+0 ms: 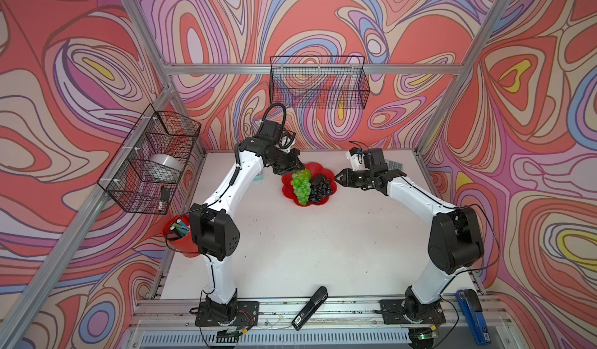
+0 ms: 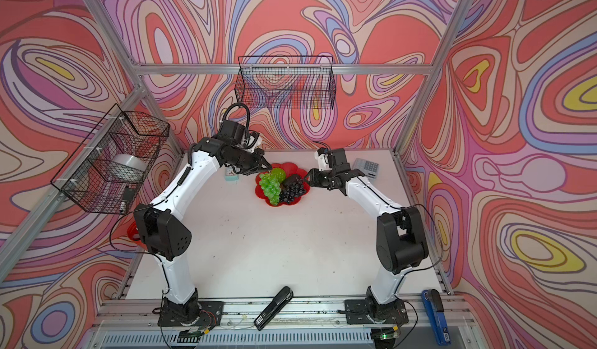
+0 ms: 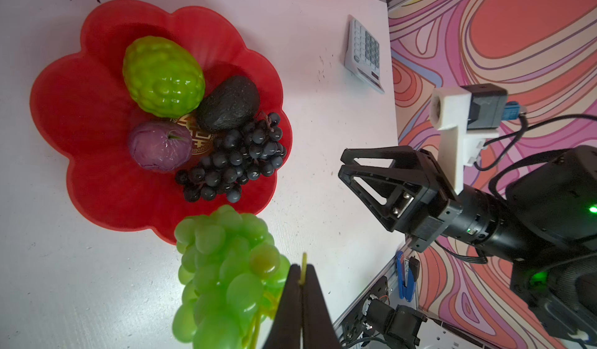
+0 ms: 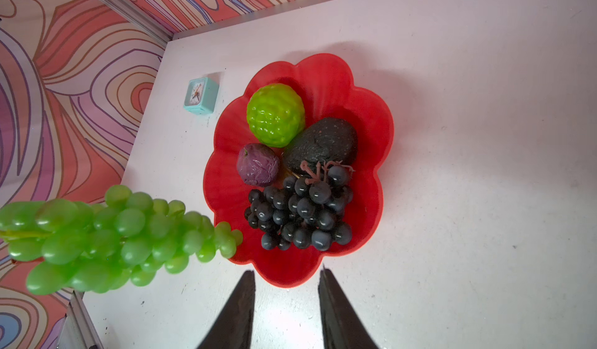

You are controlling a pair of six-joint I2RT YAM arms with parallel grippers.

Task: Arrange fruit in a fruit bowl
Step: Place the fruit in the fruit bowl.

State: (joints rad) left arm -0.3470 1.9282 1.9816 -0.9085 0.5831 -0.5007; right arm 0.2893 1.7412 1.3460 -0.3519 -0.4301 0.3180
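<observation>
The red flower-shaped fruit bowl sits at the back middle of the table. In it lie the bumpy lime-green ball, the black avocado, the small purple fruit and the dark grape bunch. My left gripper is shut on the yellow stem of the green grape bunch. The bunch hangs in the air over the bowl's left edge. My right gripper hovers open and empty just right of the bowl.
A calculator lies at the back right and a teal clock left of the bowl. A red cup of markers stands at the left edge. A black stapler and a blue stapler lie at the front. Wire baskets hang on the walls.
</observation>
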